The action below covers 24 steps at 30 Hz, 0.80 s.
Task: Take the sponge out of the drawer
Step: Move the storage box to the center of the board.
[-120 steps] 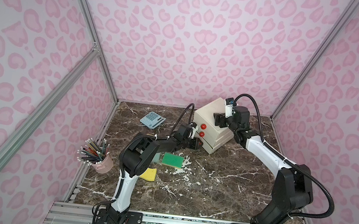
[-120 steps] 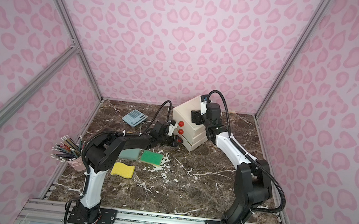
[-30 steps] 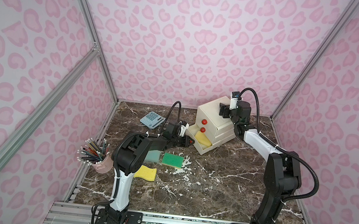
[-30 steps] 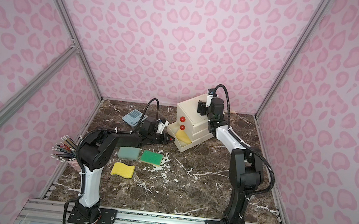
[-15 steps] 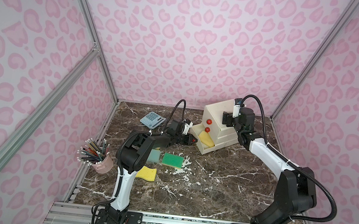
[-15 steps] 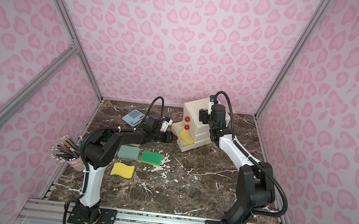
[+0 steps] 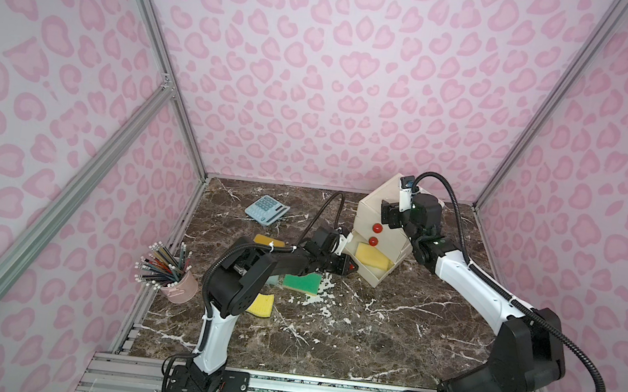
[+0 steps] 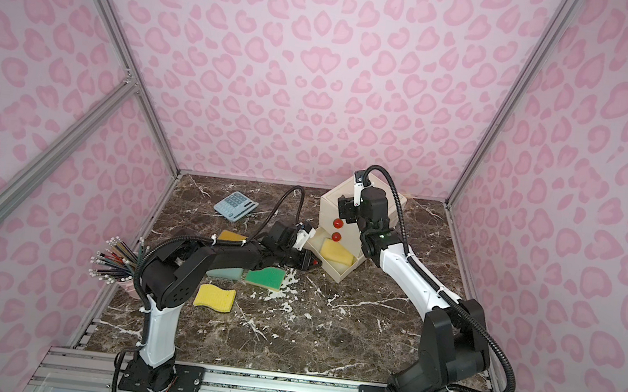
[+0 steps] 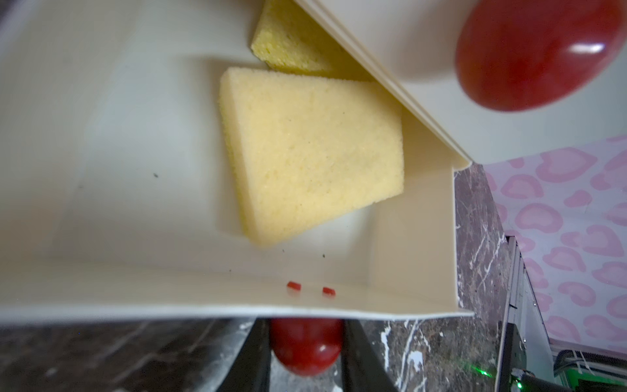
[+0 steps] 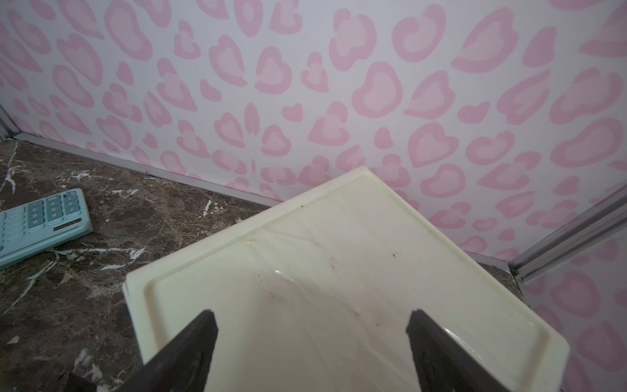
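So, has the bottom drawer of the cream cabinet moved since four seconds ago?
Yes. The bottom drawer has slid out of the cream cabinet, toward the green sponge, which has stayed put.

Robot lab test cell, pink heart-print walls [image 7: 340,66], aluminium frame [image 7: 47,221], marble-look tabletop [image 7: 367,342]

Pink heart-spotted walls [image 7: 320,63], aluminium corner posts [image 7: 166,83], dark brown white-veined marble tabletop [image 7: 368,334], even light.

Yellow foam sponge [image 9: 312,152] lies in the cream plastic drawer [image 9: 118,152] — its red round knob [image 9: 307,346] between the left jaws; cream cabinet top [image 10: 339,271] under the right jaws.
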{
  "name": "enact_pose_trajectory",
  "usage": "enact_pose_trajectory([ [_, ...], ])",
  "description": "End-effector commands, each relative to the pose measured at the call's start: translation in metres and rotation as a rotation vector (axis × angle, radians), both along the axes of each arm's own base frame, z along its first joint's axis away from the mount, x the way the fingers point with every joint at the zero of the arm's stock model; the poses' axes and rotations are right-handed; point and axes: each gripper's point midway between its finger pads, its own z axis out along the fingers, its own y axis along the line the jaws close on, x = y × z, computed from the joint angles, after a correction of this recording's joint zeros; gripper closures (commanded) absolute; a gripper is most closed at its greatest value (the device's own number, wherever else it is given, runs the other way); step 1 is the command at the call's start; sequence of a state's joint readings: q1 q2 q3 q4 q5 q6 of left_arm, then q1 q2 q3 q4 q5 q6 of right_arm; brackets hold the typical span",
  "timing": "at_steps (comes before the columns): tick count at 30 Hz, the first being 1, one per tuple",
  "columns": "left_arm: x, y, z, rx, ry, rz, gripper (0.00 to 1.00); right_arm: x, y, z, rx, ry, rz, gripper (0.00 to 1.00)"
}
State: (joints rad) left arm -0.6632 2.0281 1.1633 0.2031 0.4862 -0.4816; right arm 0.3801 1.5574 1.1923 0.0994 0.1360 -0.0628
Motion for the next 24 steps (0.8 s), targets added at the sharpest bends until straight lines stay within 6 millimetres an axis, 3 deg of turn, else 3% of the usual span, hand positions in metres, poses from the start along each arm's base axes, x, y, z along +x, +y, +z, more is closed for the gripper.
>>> enact_pose_trajectory([
  [1,-0.016,-0.010,0.005,-0.025,-0.008,-0.027,0.84,-0.007,-0.010,-0.002,-0.006,0.000,-0.047,0.10],
  [5,-0.033,-0.009,0.000,0.003,0.003,-0.028,0.84,-0.013,-0.023,-0.009,-0.023,0.007,-0.089,0.10],
  [13,-0.066,-0.011,-0.011,0.040,0.020,-0.028,0.85,-0.009,-0.028,-0.052,-0.035,0.090,-0.124,0.11],
  [17,-0.077,-0.002,-0.016,0.064,0.021,-0.004,0.85,-0.005,-0.036,-0.068,-0.067,0.124,-0.158,0.11],
  [21,-0.084,0.014,-0.022,0.105,0.018,0.036,0.85,-0.007,-0.040,-0.055,-0.060,0.091,-0.176,0.09],
  [24,-0.089,0.018,-0.027,0.110,0.030,0.037,0.86,-0.015,-0.036,-0.029,-0.027,0.030,-0.147,0.08],
])
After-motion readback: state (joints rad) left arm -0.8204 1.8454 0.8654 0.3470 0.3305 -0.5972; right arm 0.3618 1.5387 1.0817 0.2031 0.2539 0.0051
